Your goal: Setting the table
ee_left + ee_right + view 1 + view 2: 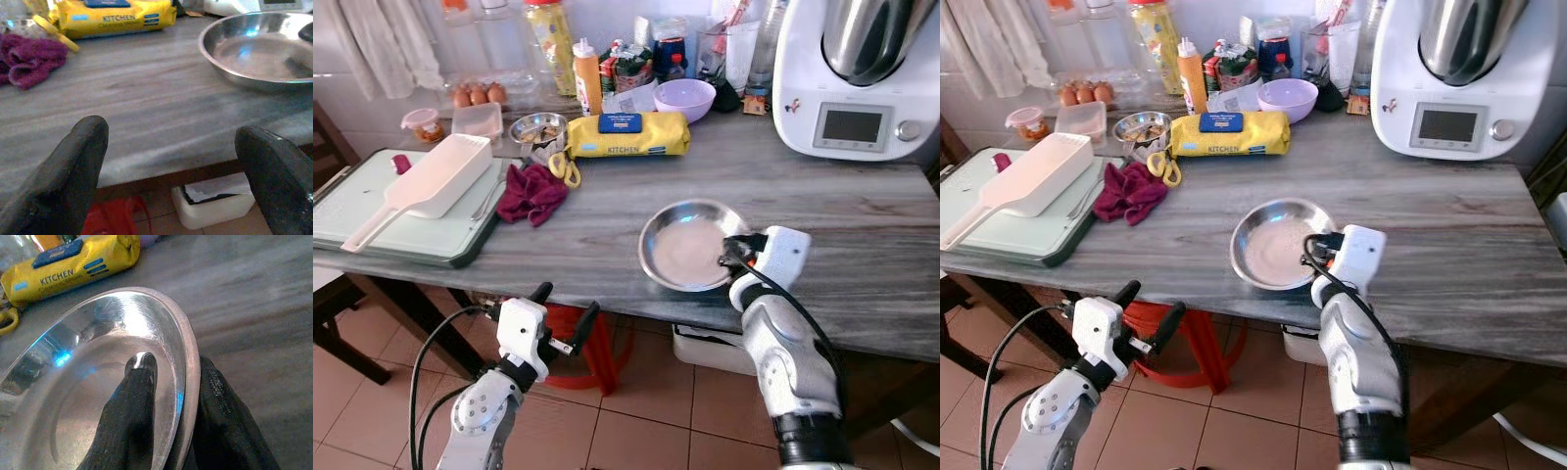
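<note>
A round steel plate (680,247) is held just over the grey wooden table (862,225), near its front edge. My right gripper (732,251) is shut on the plate's right rim; in the right wrist view one finger (133,396) presses inside the plate (98,396) and the other finger (220,401) sits under the rim. My left gripper (566,315) hangs open just in front of the table's front edge, left of the plate, with nothing between its fingers (73,166). The left wrist view looks over the table edge toward the plate (254,54).
A maroon cloth (530,192), yellow scissors (565,167) and a yellow "KITCHEN" wipes pack (628,134) lie behind the plate. A white dustpan-like scoop (431,181) rests on a green board (372,235) at the left. A white kitchen machine (857,73) stands back right. Red stool (592,343) below.
</note>
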Controlling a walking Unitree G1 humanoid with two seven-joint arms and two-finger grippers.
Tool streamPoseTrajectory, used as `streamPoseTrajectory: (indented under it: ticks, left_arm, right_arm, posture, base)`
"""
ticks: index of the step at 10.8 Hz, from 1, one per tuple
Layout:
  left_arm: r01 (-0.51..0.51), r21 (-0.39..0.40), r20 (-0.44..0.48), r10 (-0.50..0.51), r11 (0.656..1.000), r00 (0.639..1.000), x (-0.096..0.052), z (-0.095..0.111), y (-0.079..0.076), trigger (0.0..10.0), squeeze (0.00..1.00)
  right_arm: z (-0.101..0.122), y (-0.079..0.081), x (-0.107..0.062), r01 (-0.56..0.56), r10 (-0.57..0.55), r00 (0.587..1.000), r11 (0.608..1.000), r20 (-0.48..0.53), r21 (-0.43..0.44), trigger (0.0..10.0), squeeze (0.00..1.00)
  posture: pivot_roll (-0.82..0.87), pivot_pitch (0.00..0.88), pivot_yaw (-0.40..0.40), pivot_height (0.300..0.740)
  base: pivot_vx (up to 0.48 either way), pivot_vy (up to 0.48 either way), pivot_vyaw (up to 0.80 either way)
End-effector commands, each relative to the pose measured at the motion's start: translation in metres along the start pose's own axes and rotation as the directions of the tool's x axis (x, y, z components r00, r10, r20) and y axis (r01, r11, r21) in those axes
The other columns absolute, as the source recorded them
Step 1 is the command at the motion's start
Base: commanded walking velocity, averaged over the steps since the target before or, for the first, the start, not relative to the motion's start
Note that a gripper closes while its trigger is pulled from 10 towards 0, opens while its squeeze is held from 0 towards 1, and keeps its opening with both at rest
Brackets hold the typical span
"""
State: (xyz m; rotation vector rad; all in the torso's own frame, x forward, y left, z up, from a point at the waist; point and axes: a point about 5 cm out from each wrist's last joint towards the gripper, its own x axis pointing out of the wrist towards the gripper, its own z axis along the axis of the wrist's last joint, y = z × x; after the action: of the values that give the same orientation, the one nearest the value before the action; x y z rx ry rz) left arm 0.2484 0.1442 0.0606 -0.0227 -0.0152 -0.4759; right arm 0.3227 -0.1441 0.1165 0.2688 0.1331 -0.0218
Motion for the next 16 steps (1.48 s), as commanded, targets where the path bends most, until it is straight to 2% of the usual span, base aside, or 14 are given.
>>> streamPoseTrajectory:
  ticks: [1,2,3,4,5,8,12,13,14,15,16]
  left_arm:
    - [0.009,0.001,0.011,-0.009,1.0,1.0,0.002,0.001,0.001,10.0,0.0]
    - [0.026,-0.007,0.016,-0.026,1.0,1.0,0.002,0.0,0.001,10.0,0.0]
    - [0.047,-0.026,0.021,-0.047,0.999,0.999,0.003,-0.001,-0.001,10.0,0.0]
    - [0.075,-0.034,0.026,-0.074,0.997,0.997,0.004,-0.002,-0.003,10.0,0.0]
    - [0.12,-0.041,0.028,-0.118,0.992,0.993,0.005,-0.002,-0.007,10.0,0.0]
    - [0.181,-0.024,0.038,-0.18,0.983,0.983,0.009,0.0,-0.012,10.0,0.0]
    - [0.187,-0.017,0.037,-0.187,0.982,0.982,0.011,-0.002,-0.011,10.0,0.0]
    - [0.176,-0.012,0.04,-0.176,0.984,0.984,0.011,-0.002,-0.01,10.0,0.0]
    - [0.172,-0.011,0.038,-0.172,0.985,0.984,0.011,-0.003,-0.009,10.0,0.0]
    - [0.164,-0.006,0.033,-0.164,0.986,0.986,0.011,-0.003,-0.008,10.0,0.0]
    - [0.157,-0.004,0.033,-0.156,0.988,0.987,0.01,-0.003,-0.007,10.0,0.0]
  right_arm:
    - [0.001,0.004,0.004,-0.011,0.01,1.0,1.0,-0.018,-0.01,10.0,0.0]
    - [-0.004,0.004,0.005,-0.011,0.01,0.999,1.0,-0.052,-0.012,10.0,0.0]
    - [-0.004,0.003,0.006,-0.001,0.001,0.999,1.0,-0.049,0.008,10.0,0.07]
    - [-0.006,0.003,0.007,-0.003,0.004,0.998,1.0,-0.06,0.012,10.0,0.61]
    - [-0.005,0.004,0.008,0.0,0.001,0.999,1.0,-0.054,0.007,10.0,1.0]
    - [-0.008,0.008,0.008,-0.015,0.017,0.997,0.999,-0.072,0.035,10.0,1.0]
    - [-0.002,0.009,0.004,-0.032,0.033,0.998,0.999,-0.044,0.017,10.0,1.0]
    - [0.011,0.015,0.0,-0.071,0.071,0.997,0.997,0.021,-0.018,10.0,1.0]
    - [0.017,0.021,-0.003,-0.119,0.121,0.992,0.992,0.04,-0.05,10.0,1.0]
    - [0.022,0.028,-0.012,-0.187,0.206,0.976,0.959,0.067,-0.214,10.0,1.0]
    - [0.025,0.033,-0.021,-0.226,0.257,0.963,0.936,0.085,-0.269,10.0,1.0]
  posture:
    - [-0.05,0.061,0.084,0.74]
    - [-0.05,0.061,0.083,0.74]
    - [-0.05,0.061,0.081,0.74]
    - [-0.05,0.061,0.081,0.74]
    - [-0.05,0.061,0.08,0.74]
    - [-0.06,0.064,0.08,0.74]
    - [-0.07,0.065,0.086,0.74]
    - [-0.07,0.064,0.084,0.74]
    - [-0.06,0.061,0.084,0.74]
    - [-0.06,0.062,0.084,0.74]
    - [-0.06,0.061,0.085,0.74]
  base:
    - [0.0,0.0,0.0]
    - [0.0,0.0,0.0]
    - [0.0,0.0,0.0]
    - [0.0,0.0,0.0]
    - [0.0,0.0,0.0]
    - [0.0,0.0,0.0]
    - [0.0,0.0,0.0]
    - [0.0,0.0,0.0]
    - [0.0,0.0,0.0]
    - [0.0,0.0,0.0]
    - [0.0,0.0,0.0]
